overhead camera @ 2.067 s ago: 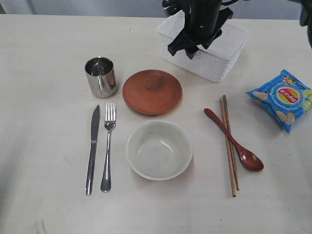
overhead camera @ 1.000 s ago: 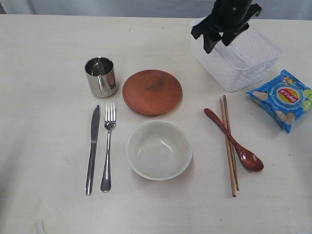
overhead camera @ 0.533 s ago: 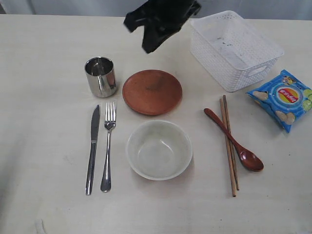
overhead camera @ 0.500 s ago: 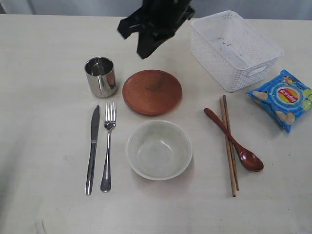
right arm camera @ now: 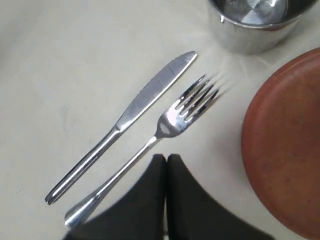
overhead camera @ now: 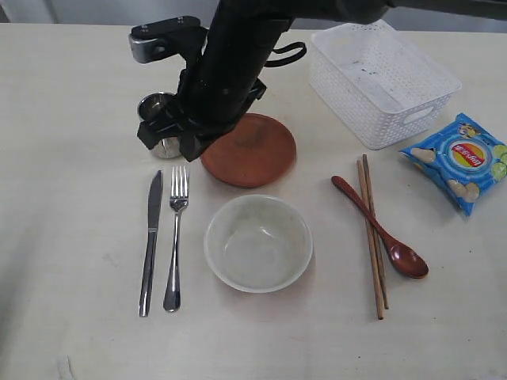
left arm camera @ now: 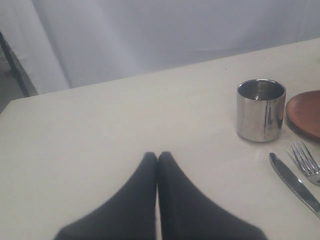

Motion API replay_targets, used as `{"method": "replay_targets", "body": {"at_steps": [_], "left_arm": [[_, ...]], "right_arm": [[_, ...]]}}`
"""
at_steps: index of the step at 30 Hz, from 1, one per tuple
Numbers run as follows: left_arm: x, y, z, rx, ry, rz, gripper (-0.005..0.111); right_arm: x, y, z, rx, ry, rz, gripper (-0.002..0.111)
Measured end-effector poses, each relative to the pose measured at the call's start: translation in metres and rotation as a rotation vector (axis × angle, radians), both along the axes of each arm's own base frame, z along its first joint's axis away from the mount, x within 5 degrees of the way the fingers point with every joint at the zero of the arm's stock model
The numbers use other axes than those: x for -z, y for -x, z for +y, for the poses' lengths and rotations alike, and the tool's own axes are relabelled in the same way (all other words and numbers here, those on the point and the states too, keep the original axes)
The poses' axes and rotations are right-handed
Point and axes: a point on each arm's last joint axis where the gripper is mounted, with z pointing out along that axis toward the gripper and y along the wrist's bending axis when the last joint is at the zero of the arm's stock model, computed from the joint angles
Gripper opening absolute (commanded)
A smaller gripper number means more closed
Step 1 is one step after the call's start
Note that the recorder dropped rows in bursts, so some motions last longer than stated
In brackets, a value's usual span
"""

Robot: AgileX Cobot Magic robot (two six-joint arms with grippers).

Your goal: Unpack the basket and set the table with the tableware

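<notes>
Right claw (right arm camera: 166, 159) swings from basket (overhead camera: 348, 99) to above fork (right arm camera: 185, 112) near cup (left arm camera: 260, 111), now pinched closed, empty. Left claw (left arm camera: 157, 157) closed, idle. Basket empty at counter (overhead camera: 71, 198) far right. Tableware laid out, task likely nearly done.

The pale tabletop (overhead camera: 71, 95) carries a white basket (overhead camera: 356, 111) near its far right corner, with a blue chip bag (overhead camera: 459, 162) just beside it at the right edge. Mid-table sit a reddish-brown plate (overhead camera: 257, 154) and, toward the front edge, a pale bowl (overhead camera: 258, 245). A steel cup (left arm camera: 261, 112) stands left of the plate. A knife (overhead camera: 150, 241) and fork (overhead camera: 174, 237) lie side by side left of the bowl. To its right a dark red spoon (overhead camera: 380, 229) crosses brown chopsticks (overhead camera: 374, 261).
</notes>
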Motion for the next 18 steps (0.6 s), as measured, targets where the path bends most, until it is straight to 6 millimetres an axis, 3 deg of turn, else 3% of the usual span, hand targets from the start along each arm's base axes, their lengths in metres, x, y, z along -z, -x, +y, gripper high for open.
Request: {"method": "replay_targets", "body": {"at_steps": [10,18], "left_arm": [[0.0,0.0,0.0,0.0,0.0,0.0,0.0],[0.0,0.0,0.0,0.0,0.0,0.0,0.0]], "right_arm": [[0.052,-0.008,0.007,0.043,0.064,0.071,0.0],[0.071,-0.015,0.012,0.079,0.05,0.044,0.0]]}}
